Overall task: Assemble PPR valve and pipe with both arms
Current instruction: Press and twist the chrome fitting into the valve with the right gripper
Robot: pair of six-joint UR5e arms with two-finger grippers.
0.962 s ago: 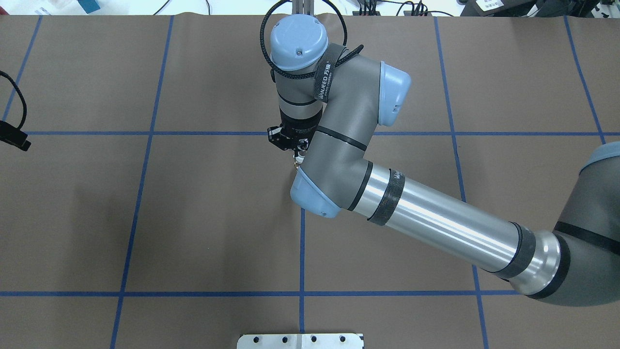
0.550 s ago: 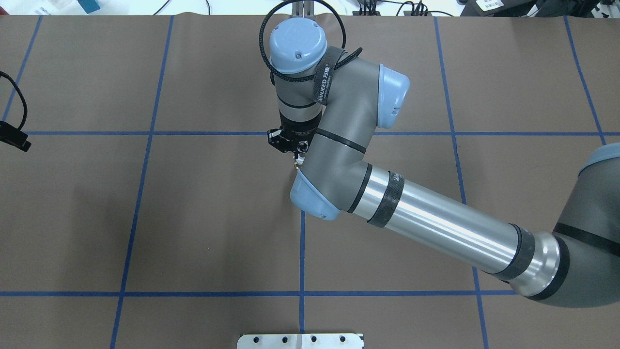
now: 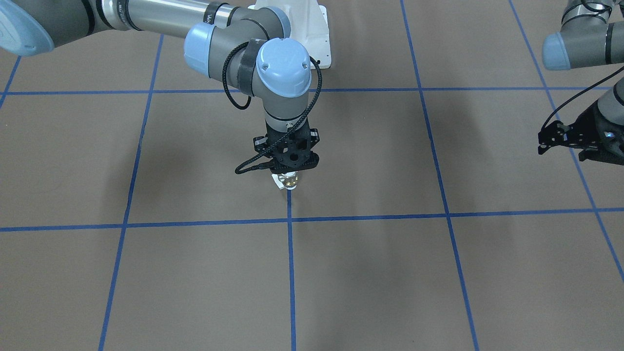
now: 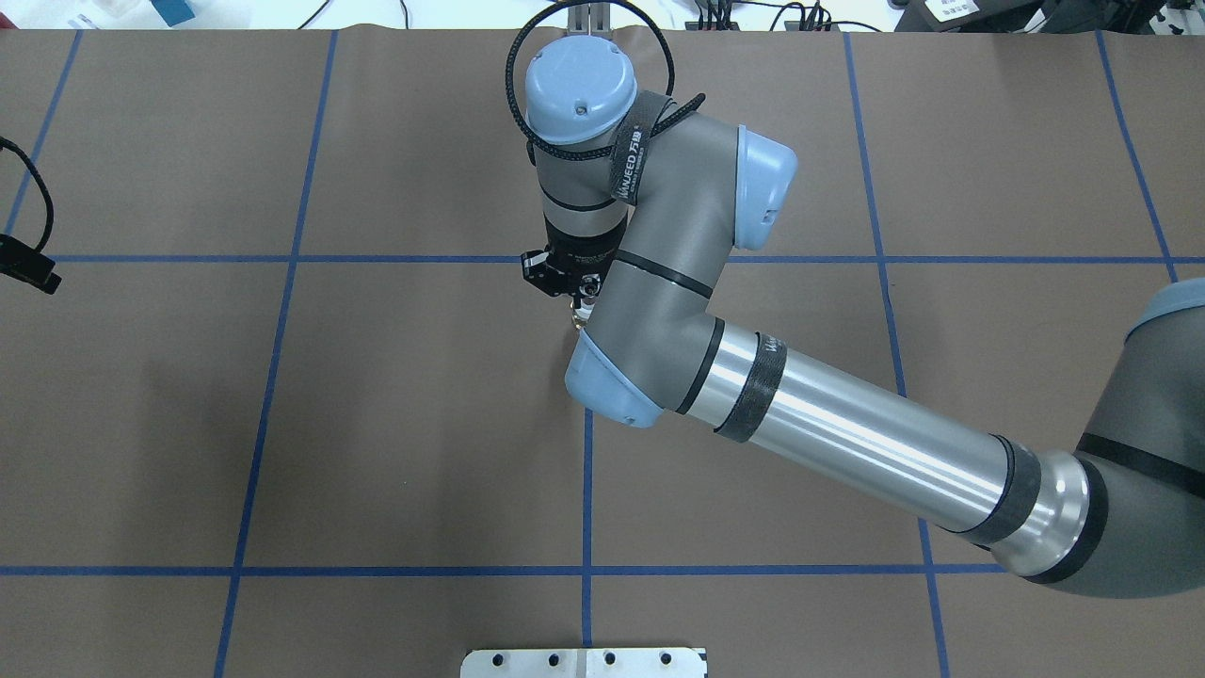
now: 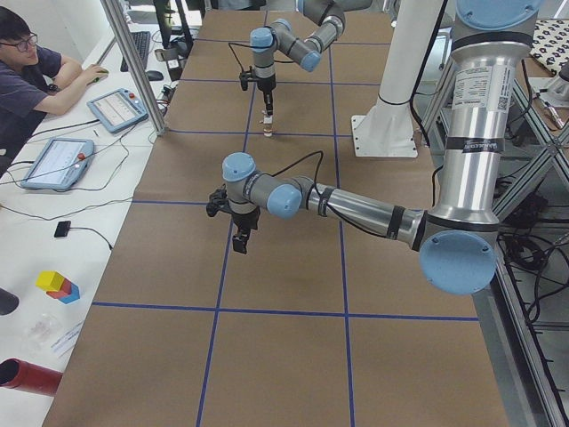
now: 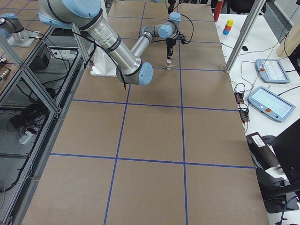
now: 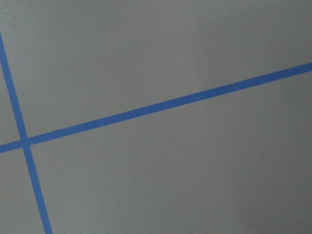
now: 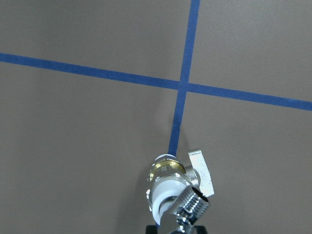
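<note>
PPR valve [image 8: 168, 187] over blue tape line [image 8: 178, 124].

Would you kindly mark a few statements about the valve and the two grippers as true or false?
1. The PPR valve is directly beneath the right gripper. True.
2. The left gripper holds the valve. False: it hangs far aside from it.
3. The valve stands over a blue tape line. True.
4. The left wrist view shows the valve. False: it shows only the table covering and tape.
</note>
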